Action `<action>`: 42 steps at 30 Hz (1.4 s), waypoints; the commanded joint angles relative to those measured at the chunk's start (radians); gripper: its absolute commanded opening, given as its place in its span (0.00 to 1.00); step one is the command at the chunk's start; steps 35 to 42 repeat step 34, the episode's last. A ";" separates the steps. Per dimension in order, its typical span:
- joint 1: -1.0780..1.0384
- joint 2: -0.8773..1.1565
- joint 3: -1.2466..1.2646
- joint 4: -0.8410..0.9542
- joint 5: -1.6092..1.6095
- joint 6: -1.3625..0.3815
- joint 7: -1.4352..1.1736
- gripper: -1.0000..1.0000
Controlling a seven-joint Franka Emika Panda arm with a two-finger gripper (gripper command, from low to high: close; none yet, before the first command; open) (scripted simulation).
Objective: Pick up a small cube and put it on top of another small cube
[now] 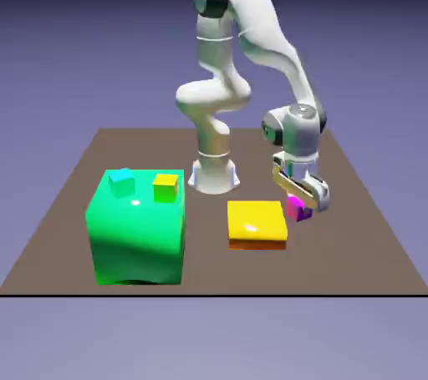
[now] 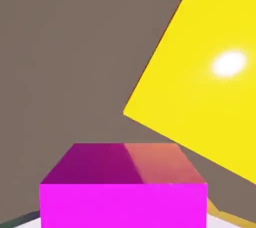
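My hand (image 1: 302, 195) is closed, the magenta cube (image 2: 123, 206) pinched between its fingers, a flat side facing my palm camera and filling the lower middle of that view. Cube sits low, at or just above the desk (image 1: 150, 146); can't tell if it touches. Just beside it, toward the exterior view's left, the flat yellow block (image 1: 256, 224), one corner pointing near the cube in my own view. Farther that way, well apart, the big green block (image 1: 138, 240), bearing the cyan cube (image 1: 122, 183) and the yellow-green cube (image 1: 165, 189). Either could be my target, I judge. The relation that matters: both lie across the yellow block and higher than my grip. So lift first, clear of that block, then sideways.
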 commanded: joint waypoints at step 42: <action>-0.545 -0.200 -0.206 0.324 -0.116 -0.595 -1.118 1.00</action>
